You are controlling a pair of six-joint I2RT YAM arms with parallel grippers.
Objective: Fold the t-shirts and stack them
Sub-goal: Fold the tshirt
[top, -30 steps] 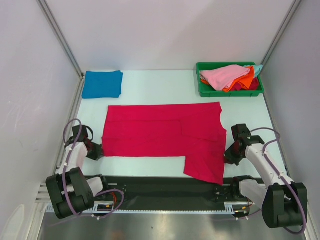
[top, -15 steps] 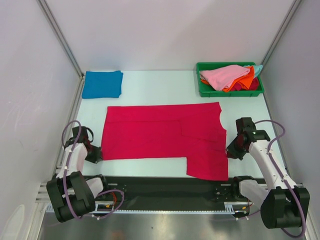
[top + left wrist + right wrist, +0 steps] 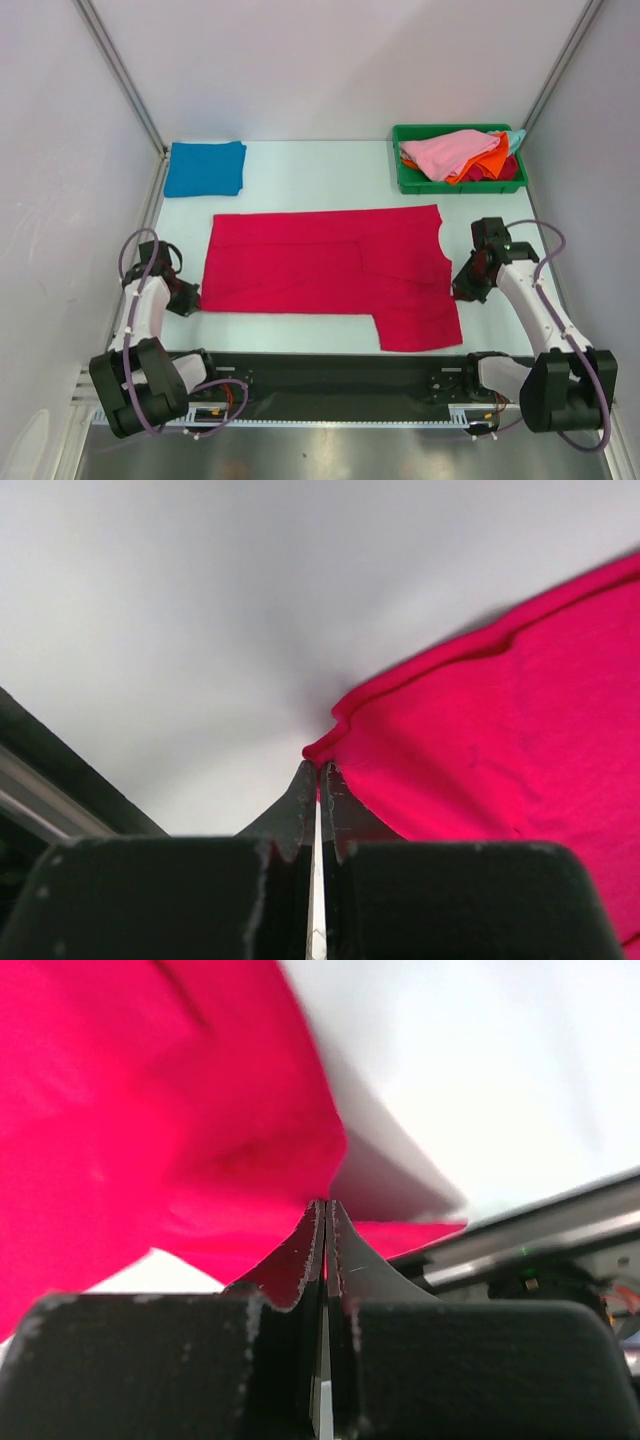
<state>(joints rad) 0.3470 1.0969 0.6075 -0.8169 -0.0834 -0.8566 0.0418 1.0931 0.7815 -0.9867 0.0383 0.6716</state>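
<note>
Crimson t-shirt [image 3: 320,265], its far side and sleeve already folded in, at the centre of the table [image 3: 320,170], collar to the right, one sleeve projecting toward the arm bases. The left gripper [image 3: 188,298] has its fingers pressed together on the near left hem corner, as the left wrist view confirms [image 3: 318,770]. The right gripper [image 3: 465,288] likewise pinches cloth at the right edge, just below the collar [image 3: 325,1210].

Compared with a second ago, the two grippers stand slightly farther apart. The right one has moved away from the bases, the left edge has shifted outward, and the sleeve lies shorter and squarer. The cloth appears to have been drawn taut and smoothed, which suggests the near side is now being lifted for the next fold.

A folded blue t-shirt [image 3: 205,168] lies at the far left, and the remaining t-shirts [image 3: 455,152] are heaped in the green bin [image 3: 410,182].
</note>
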